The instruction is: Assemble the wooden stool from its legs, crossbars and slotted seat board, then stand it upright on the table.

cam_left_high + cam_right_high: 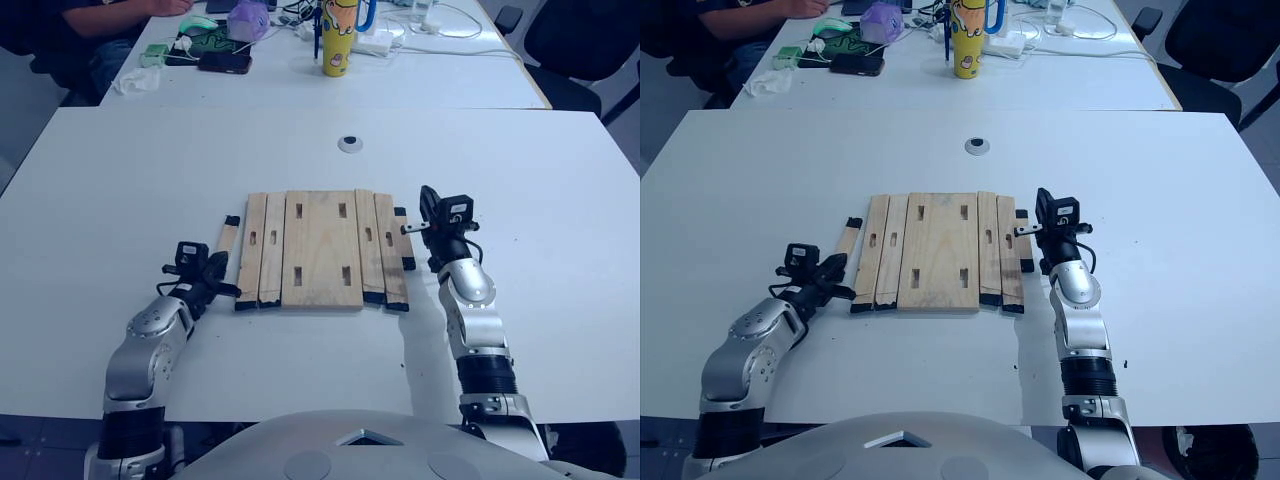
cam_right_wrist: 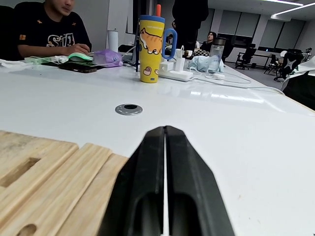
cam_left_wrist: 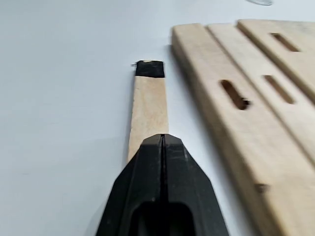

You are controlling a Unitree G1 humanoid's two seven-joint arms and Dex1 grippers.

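Seat board (image 1: pixel 322 248) looks stiff and light; I'd grab the thin crossbar (image 3: pixel 147 105) mid-length. Left end effector (image 3: pixel 162 140) and right end effector (image 2: pixel 165 132) are both closed, empty.

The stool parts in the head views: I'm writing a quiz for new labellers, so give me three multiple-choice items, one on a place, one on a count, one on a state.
1. Where does the thin crossbar with the black tip lie?
A. On the robot's left of the seat board
B. On top of the seat board
C. Beside the yellow cup

2. How many slots does the seat board have?
A. Two
B. Four
C. Six

3. How is the left gripper?
A. Wide open
B. Lifting a leg
C. Shut

Answers:
1 A, the crossbar is the outermost piece on the robot's left.
2 B, two slots at the far end and two at the near end.
3 C, the left wrist view shows it closed with no gap.
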